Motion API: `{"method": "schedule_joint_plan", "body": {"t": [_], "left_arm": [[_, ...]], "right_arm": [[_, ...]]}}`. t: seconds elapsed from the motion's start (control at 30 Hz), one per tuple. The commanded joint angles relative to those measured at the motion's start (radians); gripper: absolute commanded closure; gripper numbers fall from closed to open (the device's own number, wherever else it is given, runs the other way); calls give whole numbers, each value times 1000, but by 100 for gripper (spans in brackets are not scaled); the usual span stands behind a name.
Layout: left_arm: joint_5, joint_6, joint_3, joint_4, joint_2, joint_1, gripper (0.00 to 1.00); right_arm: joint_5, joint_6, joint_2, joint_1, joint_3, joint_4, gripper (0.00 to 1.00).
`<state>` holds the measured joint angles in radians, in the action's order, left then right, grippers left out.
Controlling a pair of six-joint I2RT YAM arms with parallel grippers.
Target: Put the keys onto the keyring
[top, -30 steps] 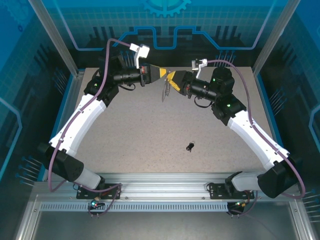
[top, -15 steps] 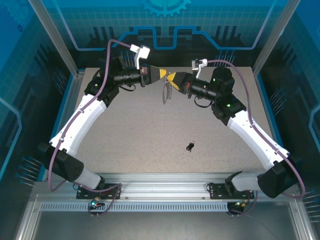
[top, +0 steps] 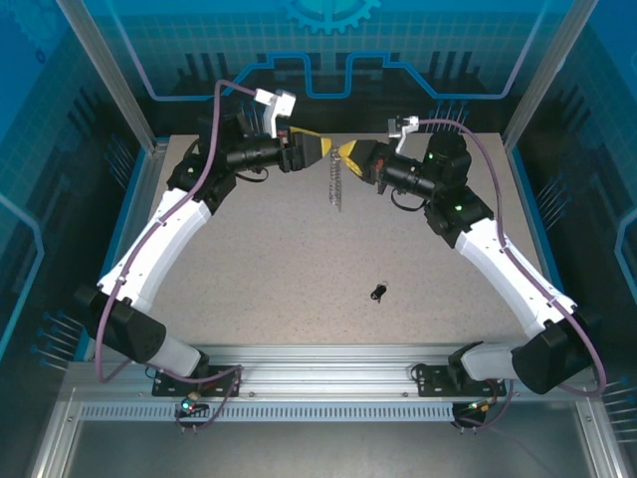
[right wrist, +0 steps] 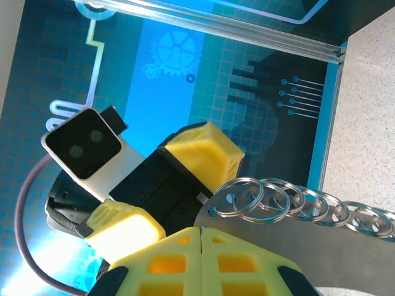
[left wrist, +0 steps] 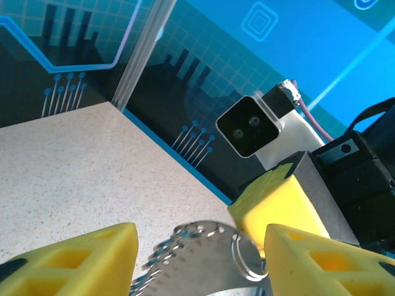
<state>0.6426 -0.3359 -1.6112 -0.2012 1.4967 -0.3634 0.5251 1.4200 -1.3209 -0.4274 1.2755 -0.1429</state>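
The keyring [top: 335, 182], a flat grey plate fringed with silvery rings, hangs edge-on above the far middle of the table. My right gripper [top: 345, 154] is shut on its upper end; in the right wrist view the yellow fingertips [right wrist: 185, 259] meet on the plate [right wrist: 308, 250] just below the rings [right wrist: 278, 197]. My left gripper [top: 320, 147] faces it from the left and is open. In the left wrist view its fingers [left wrist: 74, 262] stand on either side of the keyring [left wrist: 197, 265] without gripping it. The keys [top: 378, 291], a tiny dark cluster, lie on the table nearer the front.
The speckled table [top: 259, 269] is walled by blue panels and aluminium posts [top: 107, 75] at the back and sides. Both arms reach in from the near corners and meet at the far middle. A metal rail [top: 328, 363] runs along the near edge.
My left gripper has opened and let go of the keyring. The keyring now hangs from the right gripper alone, straighter and slightly further right.
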Motion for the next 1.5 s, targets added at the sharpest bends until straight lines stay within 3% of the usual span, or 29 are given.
{"method": "schedule_joint_plan", "body": {"t": [0.0,0.23,0.6,1.47], "left_arm": [[-47,32,19,-25,-51,7,41],[17,-38,-1,-44,-40,7,39],[92,-298,57,64,-28,6,44],[105,-361,80,145,13,-18,55]], "right_arm": [[7,70,-7,19,-5,-53,100],[14,122,-21,29,-26,-104,100],[34,133,-58,31,-22,-163,100],[41,134,-78,18,1,-188,100]]}}
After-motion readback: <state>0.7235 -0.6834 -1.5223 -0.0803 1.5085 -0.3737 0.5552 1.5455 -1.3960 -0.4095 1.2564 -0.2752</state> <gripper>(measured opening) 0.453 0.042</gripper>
